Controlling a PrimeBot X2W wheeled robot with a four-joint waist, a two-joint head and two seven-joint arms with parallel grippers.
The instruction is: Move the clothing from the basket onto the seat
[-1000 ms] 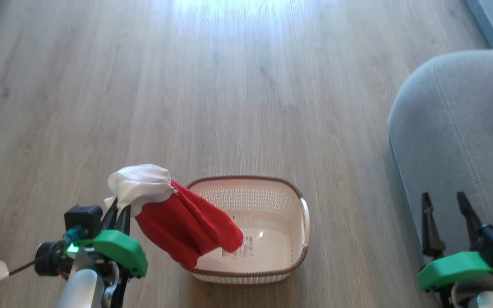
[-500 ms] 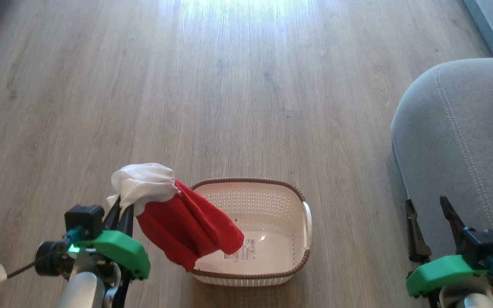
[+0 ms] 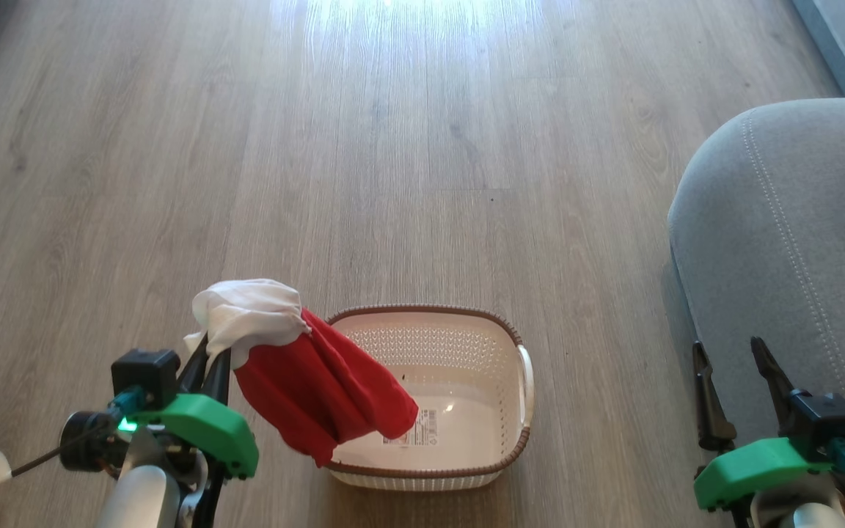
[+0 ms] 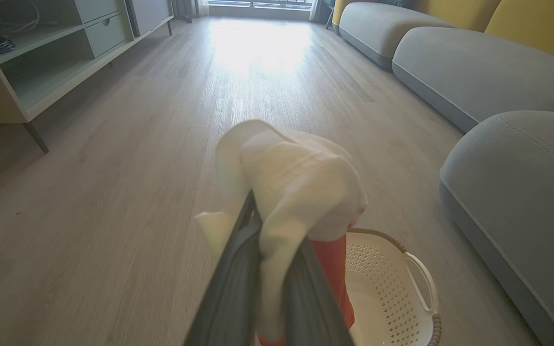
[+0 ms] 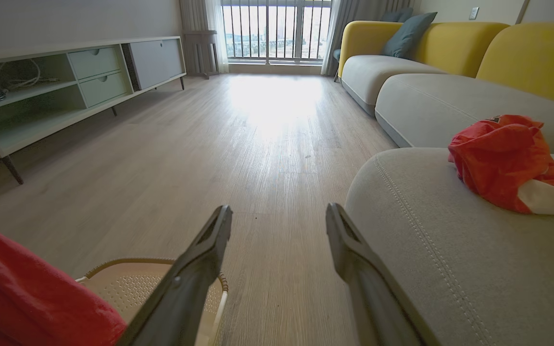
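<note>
Your left gripper (image 3: 206, 359) is clamping a soft red fabric garment with a white panel (image 3: 320, 400). Its two dark fingers (image 4: 231, 293) are pinched together on the white end, while the red length is drooping across the near-left rim of the oval cream-white perforated plastic basket with a brown woven-look rim (image 3: 466, 440). Whether the hem is touching that rim, I cannot tell. The basket is sitting on the pale wood-plank floor (image 3: 393, 147) and, apart from its label, is looking bare inside, so I judge this is the first piece to go in.

A second crumpled red and white garment (image 5: 503, 161) is still lying on the large grey upholstered seat cushion with pale double stitching (image 3: 774, 242), well off to your right. Your right gripper (image 3: 727, 348) is hanging just at the cushion's near edge, fingers spread wide with nothing between them.

You are pinching only a small bunch of white cloth, so a quick swing may be enough to pull it free. The dangling red tail is likely to snag the rim or handle and drag or tip the light basket unless you are lifting before you cross. Carrying low, you are risking the tail brushing the basket's side. Letting go near the rounded corner could send it sliding to the floor. Your open right gripper is standing clear of the path, so the cloth should not drape over it.
</note>
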